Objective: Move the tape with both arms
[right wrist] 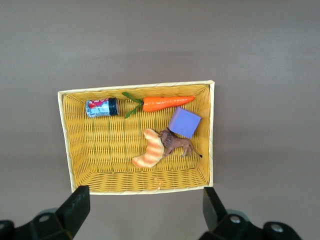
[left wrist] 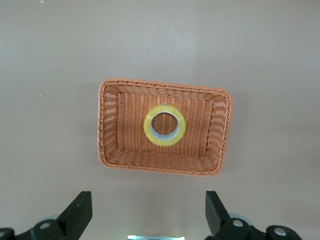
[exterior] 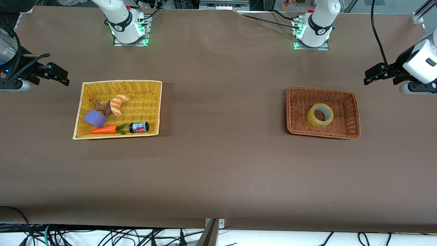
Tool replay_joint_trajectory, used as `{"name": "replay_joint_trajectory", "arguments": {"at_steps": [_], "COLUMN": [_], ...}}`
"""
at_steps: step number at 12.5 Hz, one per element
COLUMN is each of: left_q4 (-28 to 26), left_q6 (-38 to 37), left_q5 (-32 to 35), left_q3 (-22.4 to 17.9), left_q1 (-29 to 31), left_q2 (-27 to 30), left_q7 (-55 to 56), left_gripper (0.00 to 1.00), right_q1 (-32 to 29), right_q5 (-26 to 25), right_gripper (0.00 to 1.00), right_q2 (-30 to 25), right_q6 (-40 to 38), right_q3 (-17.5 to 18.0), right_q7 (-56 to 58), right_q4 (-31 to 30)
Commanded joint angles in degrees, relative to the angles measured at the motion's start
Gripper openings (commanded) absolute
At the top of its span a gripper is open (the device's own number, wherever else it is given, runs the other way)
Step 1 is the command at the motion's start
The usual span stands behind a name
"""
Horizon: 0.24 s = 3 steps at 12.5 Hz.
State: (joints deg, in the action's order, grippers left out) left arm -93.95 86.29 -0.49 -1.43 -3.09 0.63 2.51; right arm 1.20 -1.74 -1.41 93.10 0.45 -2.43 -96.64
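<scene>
The tape (exterior: 320, 115), a yellowish ring with a grey core, lies in the orange-brown wicker basket (exterior: 351, 112) toward the left arm's end of the table. It also shows in the left wrist view (left wrist: 164, 125), in that basket (left wrist: 112, 125). My left gripper (exterior: 375, 74) is open and empty, held high over the table's end beside that basket; its fingers (left wrist: 80, 212) stand wide apart. My right gripper (exterior: 56, 73) is open and empty, held high over the other end beside the yellow basket (exterior: 150, 89); its fingers (right wrist: 77, 207) stand wide apart.
The yellow basket (right wrist: 70, 145) holds an orange-striped croissant toy (exterior: 118, 104), a purple block (exterior: 95, 118), a brown animal figure (exterior: 102, 107), a carrot toy (exterior: 106, 129) and a small dark jar (exterior: 139, 127). Brown table (exterior: 222, 102) lies between the baskets.
</scene>
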Motion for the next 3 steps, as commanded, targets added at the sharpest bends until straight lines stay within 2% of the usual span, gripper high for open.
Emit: {"name": "replay_joint_trajectory", "arguments": {"at_steps": [1,3], "left_q4": [-0.27,-0.01], "left_q6": [-0.60,-0.42], "left_q5": [-1.18,-1.27], "left_q3": [-0.15,-0.15], "left_q1": [-1.13,-1.13], "left_q2": [-0.10,-0.28], "left_q7": [-0.57,-0.57], "left_gripper": [1.00,1.00], "right_q1": [-0.67,-0.67], "right_q5": [0.77,0.77], "right_gripper": [1.00,1.00], "right_q2": [-0.08,-0.08], "right_q6": [-0.73,-0.73], "right_q3": [0.34,0.34], "right_q7": [0.50,0.67], "right_q4": [0.66,0.66]}}
